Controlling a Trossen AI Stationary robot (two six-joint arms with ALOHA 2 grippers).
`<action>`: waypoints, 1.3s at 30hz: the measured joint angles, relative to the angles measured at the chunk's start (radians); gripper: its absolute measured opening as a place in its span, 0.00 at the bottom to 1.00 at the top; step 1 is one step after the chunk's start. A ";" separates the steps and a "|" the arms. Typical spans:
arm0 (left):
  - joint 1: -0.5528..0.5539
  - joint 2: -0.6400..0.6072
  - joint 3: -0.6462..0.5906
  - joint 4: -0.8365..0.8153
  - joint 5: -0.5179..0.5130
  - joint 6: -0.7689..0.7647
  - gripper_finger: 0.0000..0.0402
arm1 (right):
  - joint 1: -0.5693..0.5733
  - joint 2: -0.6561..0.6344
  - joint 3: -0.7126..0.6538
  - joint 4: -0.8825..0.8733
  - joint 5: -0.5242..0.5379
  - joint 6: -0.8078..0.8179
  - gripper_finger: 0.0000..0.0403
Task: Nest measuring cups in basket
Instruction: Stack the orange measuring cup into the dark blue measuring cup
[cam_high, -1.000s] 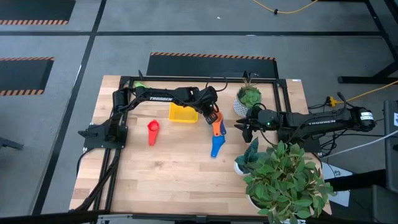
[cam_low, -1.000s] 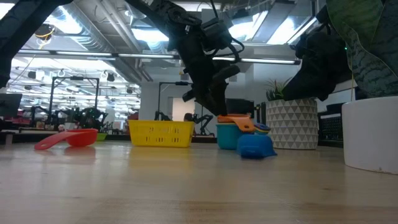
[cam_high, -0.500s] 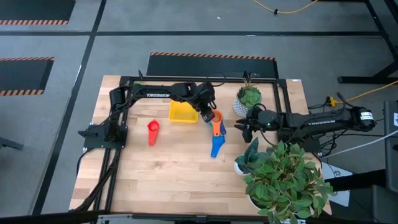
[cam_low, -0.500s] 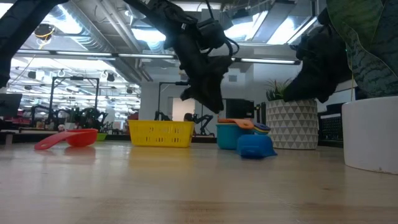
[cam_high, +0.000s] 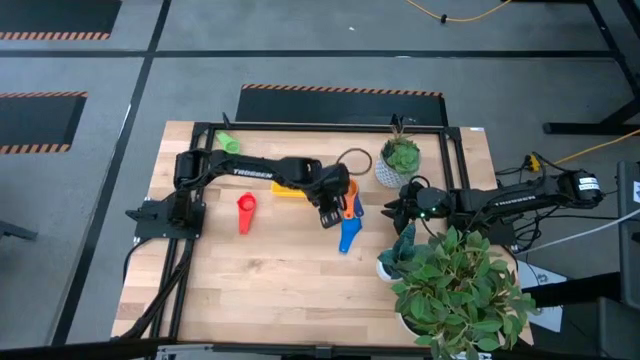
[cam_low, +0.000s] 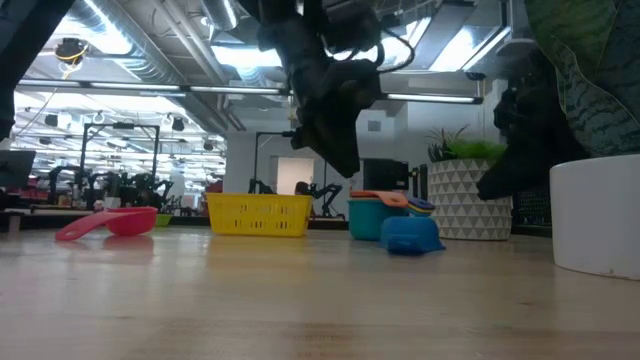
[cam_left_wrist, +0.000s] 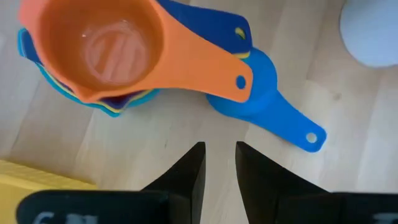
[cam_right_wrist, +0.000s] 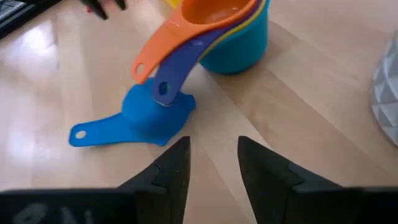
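The orange cup (cam_left_wrist: 118, 53) tops a nested stack at the yellow basket's (cam_high: 290, 188) three o'clock — still outside it. The left gripper (cam_left_wrist: 219, 163) hovers above, jaws slightly parted, empty; the right gripper (cam_right_wrist: 213, 157) waits nearby, likewise parted.

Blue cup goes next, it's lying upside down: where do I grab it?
Take the blue measuring cup by its flat handle, coming from above. The bowl lies mouth-down under the orange cup's handle, while the blue handle sticks out free on bare wood.
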 joint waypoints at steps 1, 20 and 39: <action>-0.014 0.000 0.000 0.001 -0.028 0.000 0.20 | 0.000 0.000 -0.003 0.001 0.014 0.000 0.34; -0.134 0.118 0.000 0.076 -0.269 -0.034 0.20 | 0.000 0.148 -0.004 0.171 0.164 -0.004 0.34; -0.102 0.131 0.000 0.175 -0.283 -0.034 0.20 | 0.000 0.517 0.053 0.460 0.177 -0.003 0.34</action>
